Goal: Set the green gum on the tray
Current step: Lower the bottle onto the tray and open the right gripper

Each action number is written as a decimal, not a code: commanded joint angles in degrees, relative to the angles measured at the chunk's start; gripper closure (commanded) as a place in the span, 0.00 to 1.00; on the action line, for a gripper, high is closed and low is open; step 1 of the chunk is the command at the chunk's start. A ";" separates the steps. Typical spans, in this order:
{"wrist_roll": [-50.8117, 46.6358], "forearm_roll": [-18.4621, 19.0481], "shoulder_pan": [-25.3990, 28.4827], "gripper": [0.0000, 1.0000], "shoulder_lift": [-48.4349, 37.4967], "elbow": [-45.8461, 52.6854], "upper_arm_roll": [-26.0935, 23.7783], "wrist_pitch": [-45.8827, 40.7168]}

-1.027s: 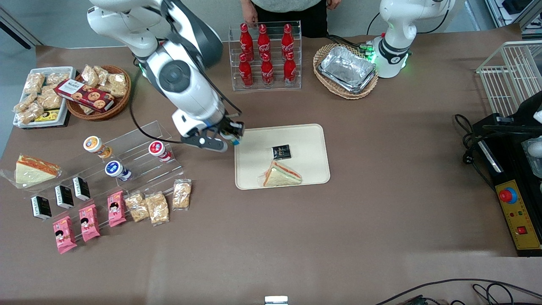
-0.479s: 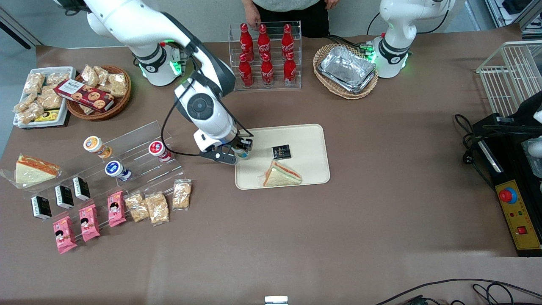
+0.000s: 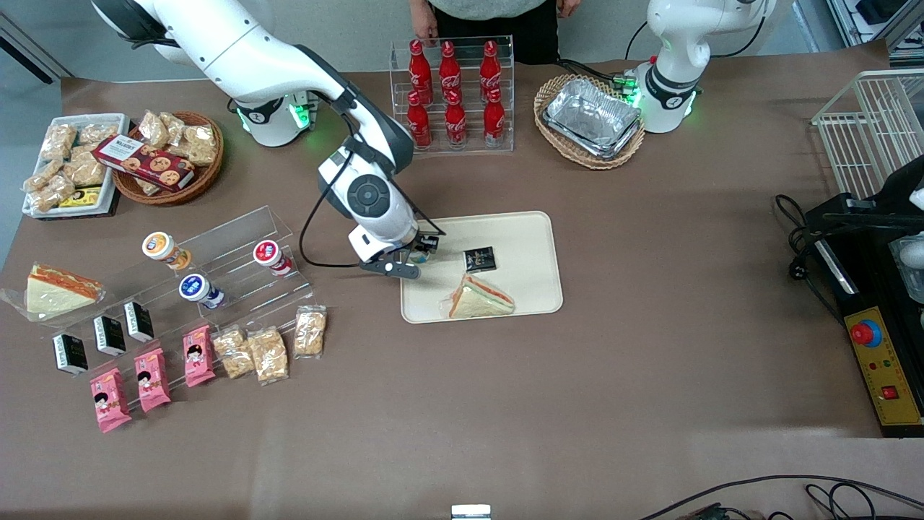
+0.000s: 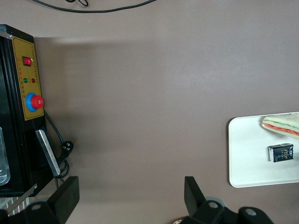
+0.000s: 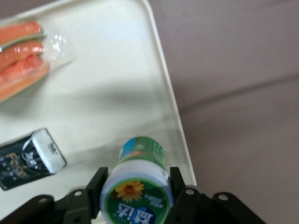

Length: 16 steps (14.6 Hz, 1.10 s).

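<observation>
My right gripper (image 3: 421, 252) is shut on the green gum (image 5: 138, 186), a small round bottle with a white-rimmed green lid and a teal-green label. It holds the bottle by the lid, low over the beige tray (image 3: 523, 238), near the tray's edge toward the working arm's end. In the front view the gum (image 3: 419, 256) is mostly hidden by the wrist. The wrist view shows the tray (image 5: 117, 93) under the bottle, with a black packet (image 5: 28, 161) and a wrapped sandwich (image 5: 23, 56) on it.
On the tray lie a black packet (image 3: 480, 258) and a sandwich (image 3: 480, 297). A clear stepped rack (image 3: 216, 267) with three other gum bottles stands toward the working arm's end. A cola bottle rack (image 3: 452, 97) and a wicker basket with foil trays (image 3: 588, 119) stand farther from the camera.
My gripper has moved from beside the tray's edge to over the tray, lower and nearer the black packet, still carrying the green gum.
</observation>
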State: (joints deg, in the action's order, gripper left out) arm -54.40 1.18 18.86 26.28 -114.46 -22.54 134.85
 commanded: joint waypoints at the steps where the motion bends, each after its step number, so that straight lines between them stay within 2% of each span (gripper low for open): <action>1: -1.67 1.45 1.34 1.00 0.18 -1.03 -0.31 1.47; 4: -2.37 1.54 2.40 1.00 0.35 -1.12 -0.14 1.64; 5: -2.38 1.63 2.40 0.79 0.61 -1.12 -0.05 1.64; 7: -2.46 1.63 2.41 0.54 0.79 -1.03 -0.05 1.64; 9: -2.47 1.98 2.40 0.43 0.97 -1.03 0.13 1.73; 10: -2.55 2.07 2.40 0.22 1.23 -1.03 0.13 2.08; 11: -2.64 2.07 2.40 0.06 1.32 -1.03 0.21 2.34; 12: -2.90 2.24 2.40 0.01 1.41 -1.03 0.21 2.35; 16: -4.31 3.38 1.70 0.00 -1.73 -1.03 0.13 1.21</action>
State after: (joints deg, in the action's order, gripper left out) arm -56.42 1.73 21.26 27.04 -115.38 -22.12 135.86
